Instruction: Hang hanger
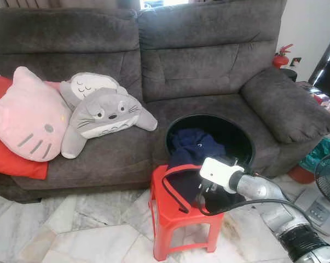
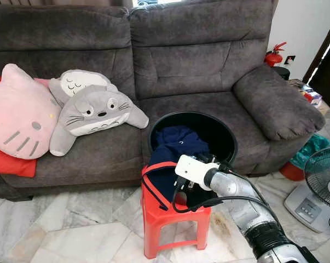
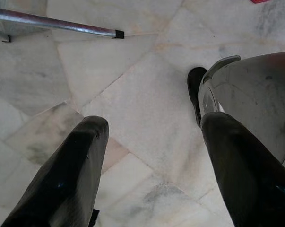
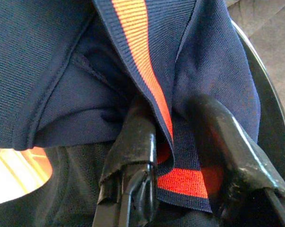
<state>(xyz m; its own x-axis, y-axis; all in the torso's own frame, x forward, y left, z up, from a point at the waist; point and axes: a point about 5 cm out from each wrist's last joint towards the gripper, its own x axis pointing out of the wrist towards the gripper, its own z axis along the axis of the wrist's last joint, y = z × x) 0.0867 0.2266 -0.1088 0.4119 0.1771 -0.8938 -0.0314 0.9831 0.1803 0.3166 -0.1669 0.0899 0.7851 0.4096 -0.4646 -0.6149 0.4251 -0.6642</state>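
A navy shirt (image 1: 190,149) with orange trim spills out of a round black basket (image 1: 237,130) onto a red plastic stool (image 1: 170,218) in front of the sofa. My right gripper (image 1: 207,196) reaches down onto the stool. In the right wrist view, its two black fingers (image 4: 133,151) close on a fold of the shirt's orange-striped edge (image 4: 177,182). Something black and mesh-like lies under the cloth; I cannot tell what it is. My left gripper (image 3: 151,156) hangs idle and open over the marble floor.
A grey sofa (image 1: 197,66) stands behind the stool, with a pink cat cushion (image 1: 25,118) and a grey plush (image 1: 102,115) on its left seat. A fan (image 2: 323,189) stands at the right. A metal bar (image 3: 57,22) lies by the left arm.
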